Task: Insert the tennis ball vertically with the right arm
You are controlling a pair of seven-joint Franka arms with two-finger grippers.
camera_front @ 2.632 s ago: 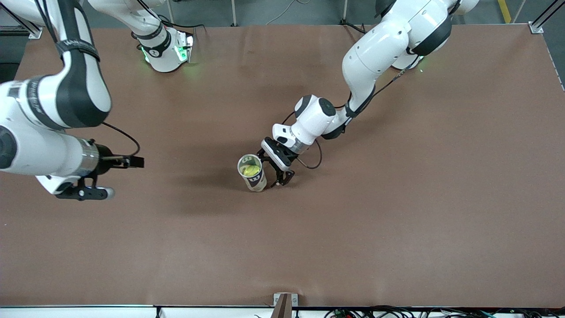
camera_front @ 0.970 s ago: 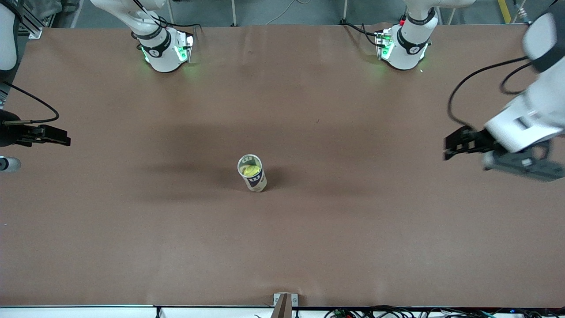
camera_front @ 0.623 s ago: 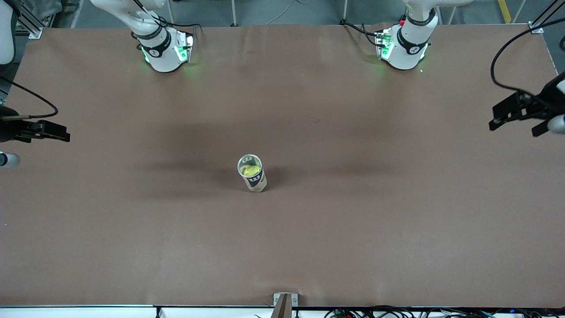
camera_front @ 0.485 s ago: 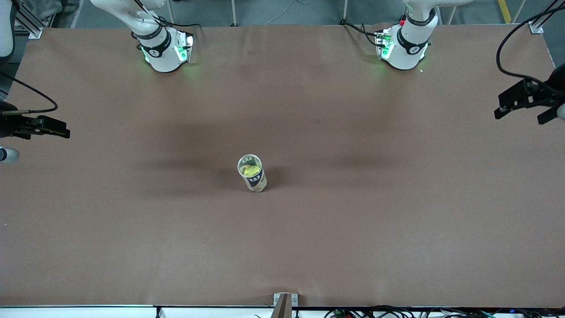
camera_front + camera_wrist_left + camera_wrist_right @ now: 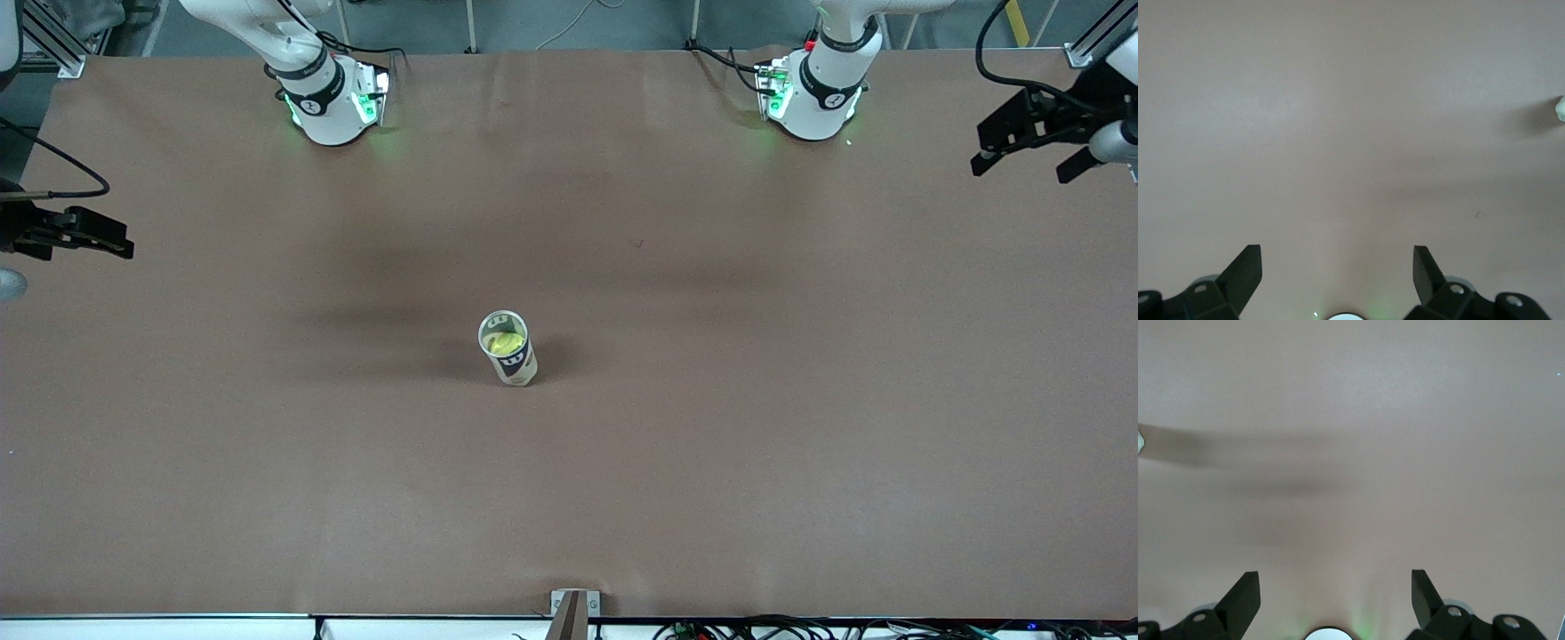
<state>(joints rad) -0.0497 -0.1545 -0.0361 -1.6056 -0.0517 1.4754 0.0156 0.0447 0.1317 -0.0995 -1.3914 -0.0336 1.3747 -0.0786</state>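
Note:
A clear tube [image 5: 509,354] stands upright in the middle of the brown table [image 5: 711,462], with a yellow tennis ball [image 5: 506,342] inside it. My right gripper [image 5: 89,253] is open and empty, up over the table's edge at the right arm's end. My left gripper [image 5: 1018,172] is open and empty, up over the left arm's end near its base. Both are well away from the tube. The right wrist view shows open fingers [image 5: 1245,597] over bare table. The left wrist view shows the same [image 5: 1248,267].
The two arm bases [image 5: 327,102] [image 5: 813,98] stand at the table's edge farthest from the front camera, with green lights on. A small bracket [image 5: 573,609] sits at the table's edge nearest that camera.
My left gripper, earlier beside the tube, has withdrawn to the left arm's end and lifted. My right gripper has pulled back to the right arm's end. The tube and ball stayed put.

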